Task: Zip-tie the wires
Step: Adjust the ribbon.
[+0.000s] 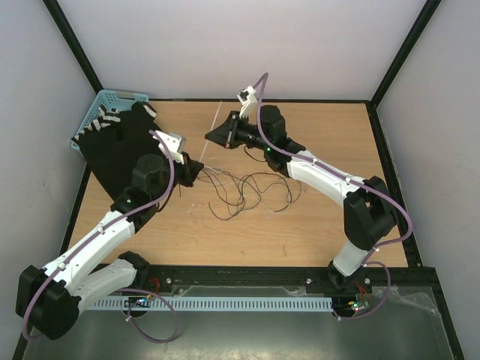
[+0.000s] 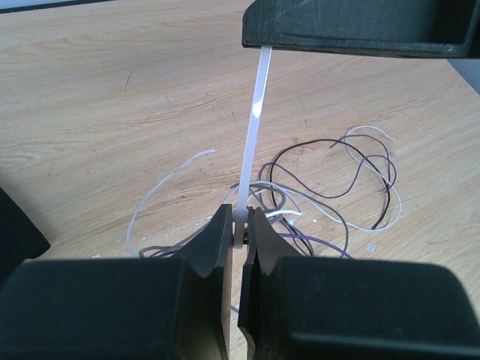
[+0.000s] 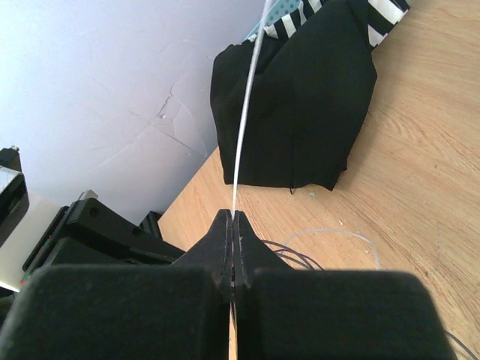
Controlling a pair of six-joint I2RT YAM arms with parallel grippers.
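Left wrist view, item one: the left pincer is closing tight on the head end of the zip tie, high over the counter, apparently to anchor that end while the other arm is working the strip. Item two: the white strip is rising straight and taut from those jaws to the right pincer, which is clamping shut on it higher up, the free tail running on beyond its tips; two grips on one tie are reading as a tightening pull. Item three: the wires are lying loose on the counter in dark and pale curls, several strands gathering below the clamped head and the rest sprawling toward the middle of the counter between the two arms. Whether the tie's loop is actually enclosing those strands is not showing, since the jaws are hiding it. Item four, outward: a black cloth is lying at the far left of the counter, partly covering a blue basket, both well apart from the wires and playing no visible part.
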